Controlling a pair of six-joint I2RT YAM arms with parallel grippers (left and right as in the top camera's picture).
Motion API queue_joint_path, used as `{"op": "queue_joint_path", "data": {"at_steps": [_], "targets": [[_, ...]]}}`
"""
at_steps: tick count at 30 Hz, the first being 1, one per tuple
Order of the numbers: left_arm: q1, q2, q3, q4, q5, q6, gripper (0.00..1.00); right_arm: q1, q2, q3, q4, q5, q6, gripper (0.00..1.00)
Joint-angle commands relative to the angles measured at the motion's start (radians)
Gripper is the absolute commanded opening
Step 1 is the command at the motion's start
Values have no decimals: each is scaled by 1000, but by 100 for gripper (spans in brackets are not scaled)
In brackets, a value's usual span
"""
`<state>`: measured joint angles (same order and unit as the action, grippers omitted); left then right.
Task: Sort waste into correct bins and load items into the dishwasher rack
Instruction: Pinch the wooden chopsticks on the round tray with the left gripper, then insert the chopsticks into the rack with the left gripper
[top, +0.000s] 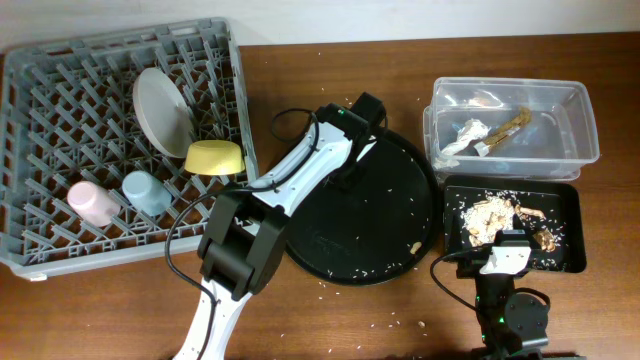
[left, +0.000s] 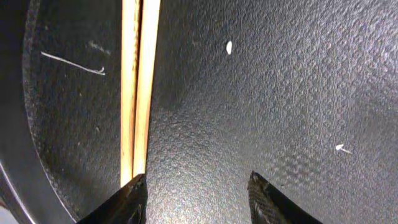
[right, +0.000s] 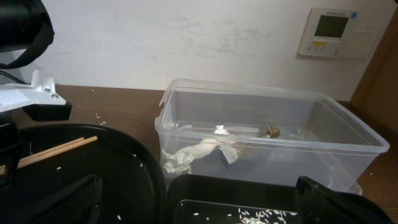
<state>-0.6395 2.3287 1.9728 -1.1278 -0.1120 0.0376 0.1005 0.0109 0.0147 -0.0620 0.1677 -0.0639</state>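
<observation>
The grey dishwasher rack (top: 60, 110) holds the pale grey plate (top: 160, 110), yellow bowl (top: 213, 157), pink cup (top: 92, 202) and blue cup (top: 146, 192). My left gripper (top: 352, 170) is low over the large round black tray (top: 370, 230). It is open (left: 196, 186), with the left fingertip at the near end of the wooden chopsticks (left: 140, 87), which lie on that tray. The clear tub (top: 590, 130) holds the white napkin (top: 465, 135) and brown wrapper (top: 510, 128). The black rectangular tray (top: 565, 255) holds food scraps (top: 490, 212). My right gripper (top: 497, 238) is open and empty (right: 199, 199) at that tray's near edge.
White rice grains are scattered on the round tray and on the wooden table around it. In the right wrist view the chopsticks (right: 56, 151), napkin (right: 199, 152) and wrapper (right: 270, 132) show, with a wall behind the tub.
</observation>
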Motion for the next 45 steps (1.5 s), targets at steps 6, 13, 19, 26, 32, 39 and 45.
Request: {"op": "queue_joint_path", "data": {"at_steps": [6,13,19,26,32,39,45], "targets": [[3,102,-29,45,21,1,50,-3,-6,-9,-1,1,-3,99],[3,100,255,-195,-76,2,45,-3,-6,-9,-1,1,-3,98],[26,233,235,-110,-95,1,45,-3,-6,-9,-1,1,-3,98],[44,237,235,-127,169,85,64,-3,-6,-9,-1,1,-3,98],[80,242,257,-225,215,-16,0,-3,-6,-9,-1,1,-3,99],[237,-36,751,-560,117,-298,0,-3,-6,-9,-1,1,-3,98],[603,-73,739,-541,60,-347,0,-3,-6,-9,-1,1,-3,99]]}}
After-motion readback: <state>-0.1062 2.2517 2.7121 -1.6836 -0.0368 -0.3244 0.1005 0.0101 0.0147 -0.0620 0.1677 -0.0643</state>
